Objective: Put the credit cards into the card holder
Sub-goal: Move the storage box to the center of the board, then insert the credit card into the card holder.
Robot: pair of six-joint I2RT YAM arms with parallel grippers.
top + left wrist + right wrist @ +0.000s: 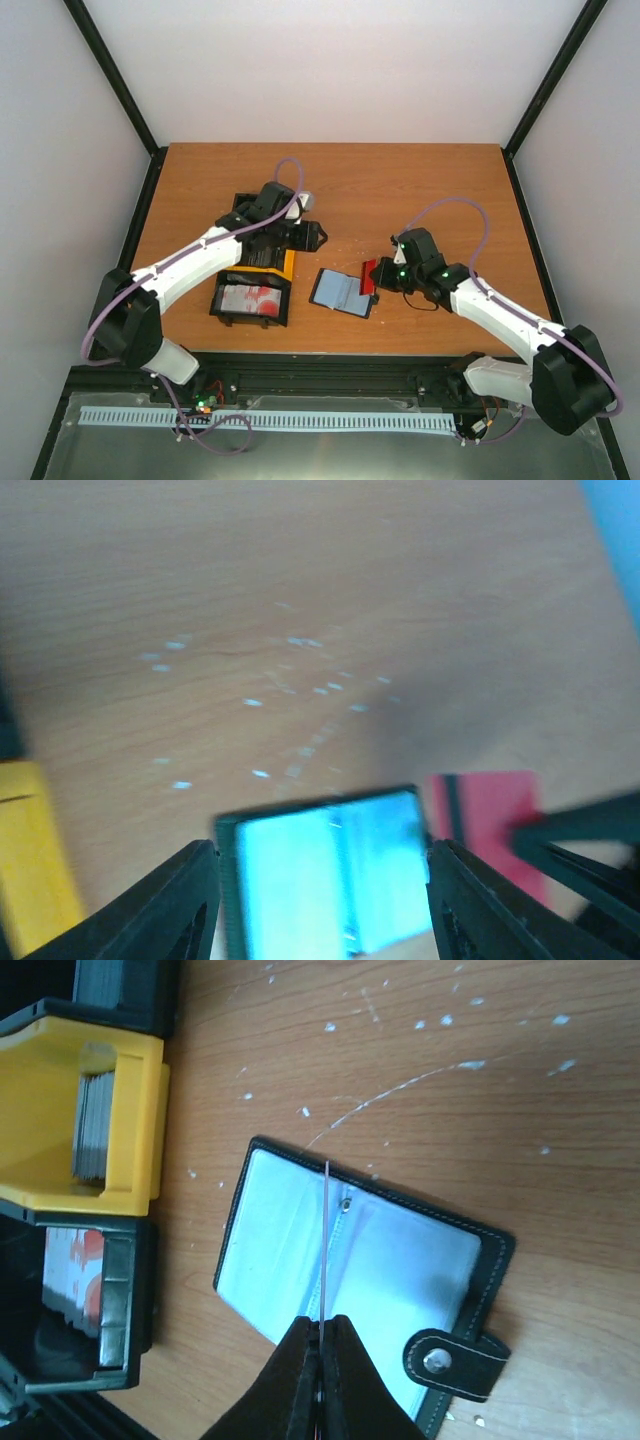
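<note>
The right hand [378, 275] pinches a red card [367, 272] at the right edge of the open wallet [340, 292], which lies flat on the tabletop [420, 190]. The left hand [312, 236] hovers beyond the wallet, partly open. More cards [250, 298] lie in a black bin [250, 319] left of the wallet.

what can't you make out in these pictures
- Right wrist: the credit card in the right gripper shows edge-on, so its face is hidden.
- Left wrist: the card holder is blurred, its slots unreadable, and the bottom edge cuts it off.
- Top external: the left arm covers part of the yellow bin.
</note>
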